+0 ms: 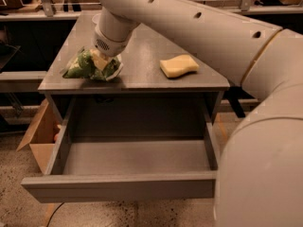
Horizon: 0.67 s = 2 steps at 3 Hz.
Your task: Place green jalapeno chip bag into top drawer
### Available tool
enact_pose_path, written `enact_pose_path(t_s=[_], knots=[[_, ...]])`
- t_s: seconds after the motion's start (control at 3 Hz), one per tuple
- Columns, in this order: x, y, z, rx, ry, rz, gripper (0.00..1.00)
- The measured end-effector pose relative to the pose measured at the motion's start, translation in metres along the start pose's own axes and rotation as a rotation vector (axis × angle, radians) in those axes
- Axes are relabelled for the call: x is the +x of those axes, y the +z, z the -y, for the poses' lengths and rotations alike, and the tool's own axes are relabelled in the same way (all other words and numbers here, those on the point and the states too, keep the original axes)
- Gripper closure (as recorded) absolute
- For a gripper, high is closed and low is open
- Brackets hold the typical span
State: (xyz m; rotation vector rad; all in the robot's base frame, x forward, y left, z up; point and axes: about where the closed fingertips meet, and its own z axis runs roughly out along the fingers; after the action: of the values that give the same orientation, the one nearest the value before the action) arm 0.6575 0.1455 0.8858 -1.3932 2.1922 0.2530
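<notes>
Just above the counter (pixel 142 56) the chip bag (pixel 81 67) is held by the claw (pixel 102 63). Light, crinkly, probably best pinched mid-body.

I'm seeing dim, warm light from above; gripper (pixel 100 63) throws shadow at the counter's (pixel 142 67) front-left corner, top drawer (pixel 137 156) murky beneath.
</notes>
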Motion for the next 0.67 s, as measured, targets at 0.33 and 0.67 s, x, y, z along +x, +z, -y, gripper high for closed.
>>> enact_pose_path(t_s=[0.33, 0.67], knots=[[0.0406, -0.0450, -0.0035, -0.011, -0.020, -0.069, 1.00], [0.0407, -0.0450, -0.0036, -0.011, -0.021, -0.069, 1.00]])
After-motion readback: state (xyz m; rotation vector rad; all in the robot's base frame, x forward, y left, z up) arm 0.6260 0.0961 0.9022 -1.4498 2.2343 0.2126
